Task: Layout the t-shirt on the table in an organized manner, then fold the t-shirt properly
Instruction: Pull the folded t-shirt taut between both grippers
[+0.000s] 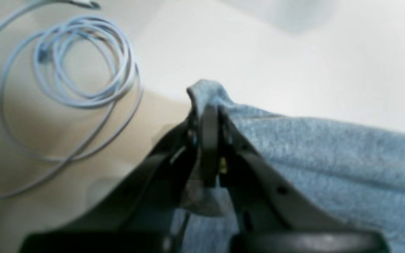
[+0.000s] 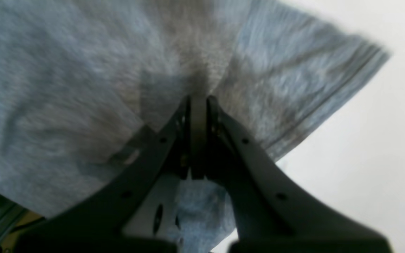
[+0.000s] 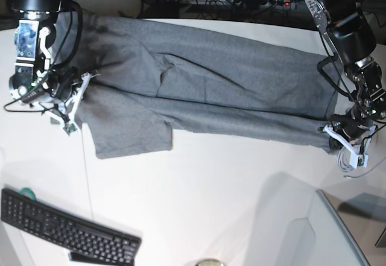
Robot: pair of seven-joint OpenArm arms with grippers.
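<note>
Stretching across the white counter (image 3: 199, 181), the t-shirt (image 3: 229, 91) lies long and nearly flat between the two arms, one short sleeve (image 3: 129, 130) spread toward the near side and a few soft ridges running along the body. The left tool (image 1: 207, 116) is clamped shut on a corner of the cloth at the hem end, a small tuft of fabric poking up past its tips. The right tool (image 2: 198, 105) is likewise pinched tight on a bunch of cloth at the shoulder end, with the sleeve hem just beside it.

The shirt looks like a light, limp knit: it will sag, drape and wrinkle wherever it is not held taut, and offers no stiffness of its own. It should not be slippery, since the weave gives the pads some bite, but a thin pinch can pull free under tension. Corners, hems and shoulder seams seem the best places to hold, being doubled and stitched. Pulling the two ends evenly apart would likely smooth the ridges; uneven pull may skew it on the counter

A coiled cable (image 1: 83, 59) lies on the counter near the left tool, and a keyboard (image 3: 66, 230) sits well apart from the cloth
</note>
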